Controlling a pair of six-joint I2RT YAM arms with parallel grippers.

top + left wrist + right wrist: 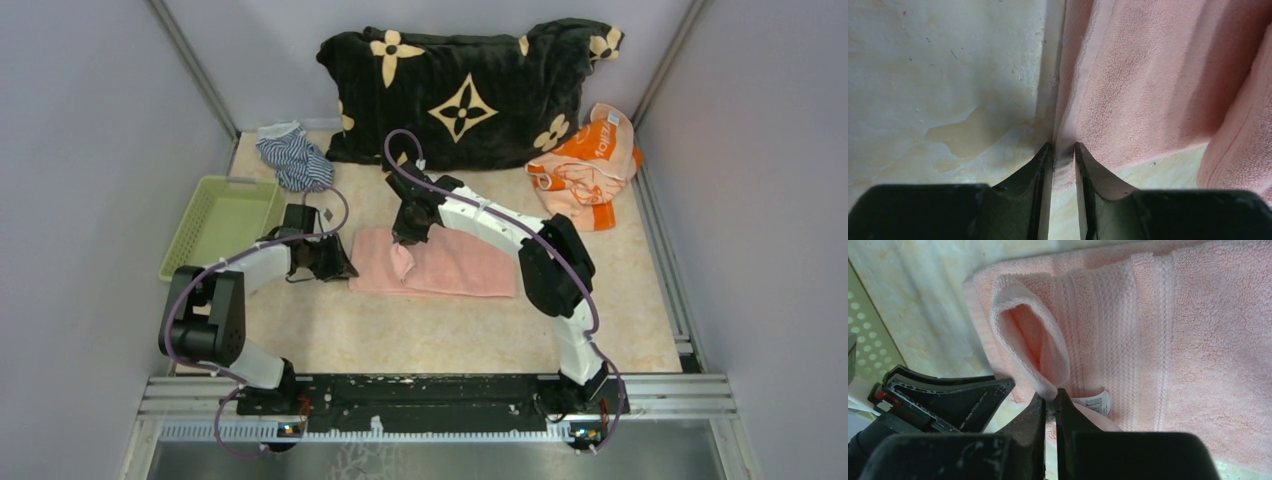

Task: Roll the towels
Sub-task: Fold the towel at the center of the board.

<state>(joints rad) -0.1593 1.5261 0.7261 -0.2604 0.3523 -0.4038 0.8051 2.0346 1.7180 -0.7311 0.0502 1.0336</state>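
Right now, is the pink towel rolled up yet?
Not yet. The pink towel lies flat, one corner pinched up by the right gripper.

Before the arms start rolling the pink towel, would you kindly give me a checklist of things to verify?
1. Left gripper pinches an edge of the pink towel: ok.
2. Right gripper holds the turned-up corner beside the label: ok.
3. Both grips sit at the towel's left end: ok.
4. Rest of the towel lies flat on the table: ok.
5. Orange towel lies apart, at the far right: ok.
6. Grips firm enough not to slip: cannot tell.
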